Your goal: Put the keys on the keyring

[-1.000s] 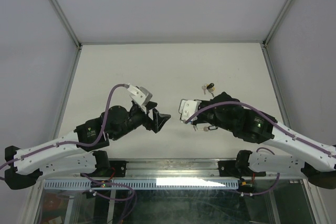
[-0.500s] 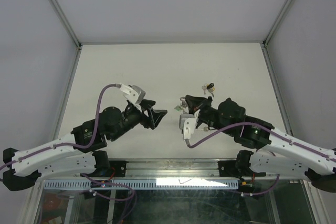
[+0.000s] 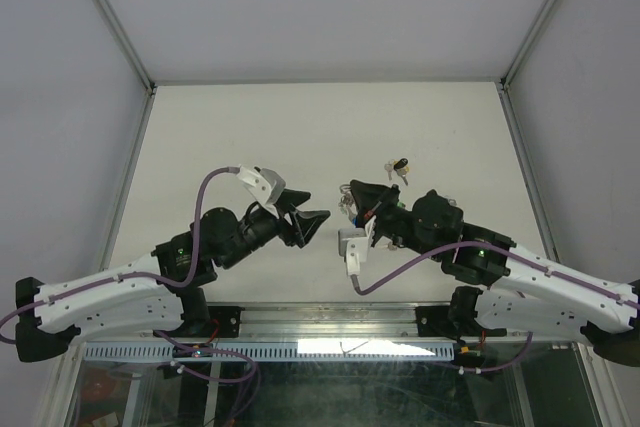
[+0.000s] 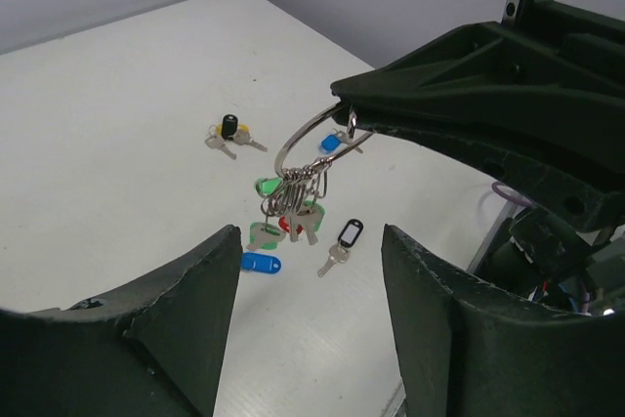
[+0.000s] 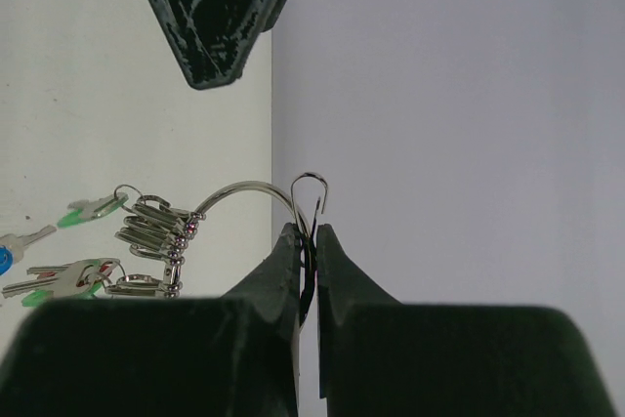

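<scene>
The right claw (image 5: 305,236) clamps the thin keyring (image 5: 244,184) at its tips, capped keys (image 4: 293,212) dangling beneath, while the left claw (image 4: 311,238) stands parted, facing the ring from nearby.

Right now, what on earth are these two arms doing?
The job is putting keys on a keyring. The right gripper is pinched shut on the keyring and holds it up above the table, with several keys dangling from it. The left gripper faces it, open and empty. A blue-capped key and a black-tagged key lie loose on the table below.
</scene>
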Available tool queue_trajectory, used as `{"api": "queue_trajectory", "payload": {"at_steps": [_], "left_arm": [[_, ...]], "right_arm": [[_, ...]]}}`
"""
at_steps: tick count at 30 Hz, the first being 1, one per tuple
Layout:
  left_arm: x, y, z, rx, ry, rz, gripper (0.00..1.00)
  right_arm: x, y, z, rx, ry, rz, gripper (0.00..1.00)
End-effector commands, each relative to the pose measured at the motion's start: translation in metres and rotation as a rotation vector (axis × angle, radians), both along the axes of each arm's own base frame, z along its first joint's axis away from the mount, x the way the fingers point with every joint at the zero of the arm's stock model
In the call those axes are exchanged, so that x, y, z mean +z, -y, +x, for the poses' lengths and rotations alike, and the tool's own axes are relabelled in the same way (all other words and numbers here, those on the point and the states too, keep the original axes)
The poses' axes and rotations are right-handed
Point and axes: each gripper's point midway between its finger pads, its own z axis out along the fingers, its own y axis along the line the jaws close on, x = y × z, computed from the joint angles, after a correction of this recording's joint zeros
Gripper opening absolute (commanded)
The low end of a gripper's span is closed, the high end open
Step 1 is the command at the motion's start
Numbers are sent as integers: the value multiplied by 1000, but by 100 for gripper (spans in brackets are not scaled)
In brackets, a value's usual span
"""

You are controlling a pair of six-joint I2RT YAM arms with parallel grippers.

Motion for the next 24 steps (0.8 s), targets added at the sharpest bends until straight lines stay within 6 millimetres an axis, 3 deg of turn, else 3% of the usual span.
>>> {"api": "queue_trajectory", "payload": {"at_steps": [1, 16, 24], "left_arm": [[35, 8, 1, -17, 68, -110, 57], [47, 30, 0, -69, 109, -148, 53], [38, 44, 4, -75, 85, -114, 47]], "right_arm": [[36, -1, -8, 28, 3, 157, 0], [27, -8, -13, 28, -134, 188, 0], [31, -7, -14, 36, -130, 201, 0]]}}
